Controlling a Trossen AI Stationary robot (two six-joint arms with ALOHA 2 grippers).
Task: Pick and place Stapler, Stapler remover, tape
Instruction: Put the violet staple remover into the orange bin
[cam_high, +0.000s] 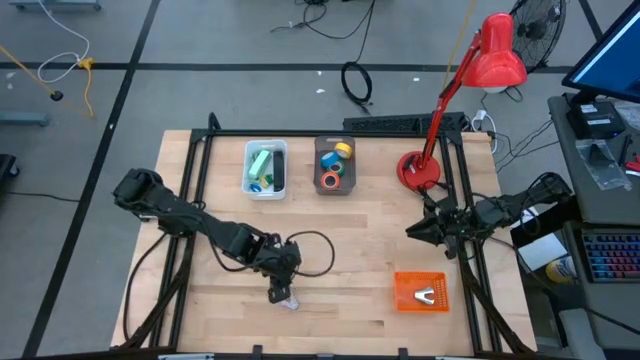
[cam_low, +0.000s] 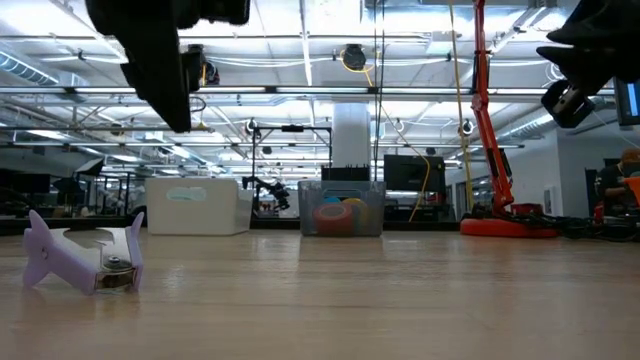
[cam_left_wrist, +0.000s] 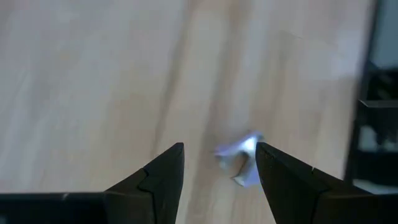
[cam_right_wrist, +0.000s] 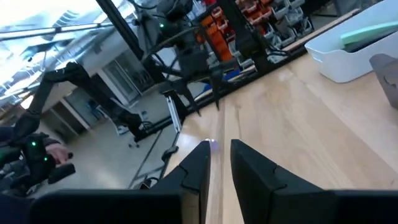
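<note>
1. Your table (cam_high: 350, 240) is a pale wooden top in a big workshop, with a red desk lamp (cam_high: 470, 90) on its far right part and three bins sorting the items by kind.
2. The white bin (cam_high: 266, 170) at the far edge holds a green stapler (cam_high: 261, 163); the grey bin (cam_high: 334, 166) just beside it holds the tape rolls (cam_high: 335, 168), so those two kinds look already sorted.
3. The orange bin (cam_high: 420, 292) near the front right holds one pale staple remover (cam_high: 426, 295), which suggests it is the removers' place.
4. A second, lilac staple remover (cam_low: 82, 258) lies loose on the bare wood at the front left, tilted on its claws, well apart from every bin.
5. Your left gripper (cam_left_wrist: 217, 177) hangs right above it, fingers spread with the remover showing between them, placed for a straight drop and pinch.
6. Your right gripper (cam_right_wrist: 219, 163) waits raised at the table's right edge beside the lamp base, fingers a narrow gap apart and empty, out of the left arm's way.
</note>
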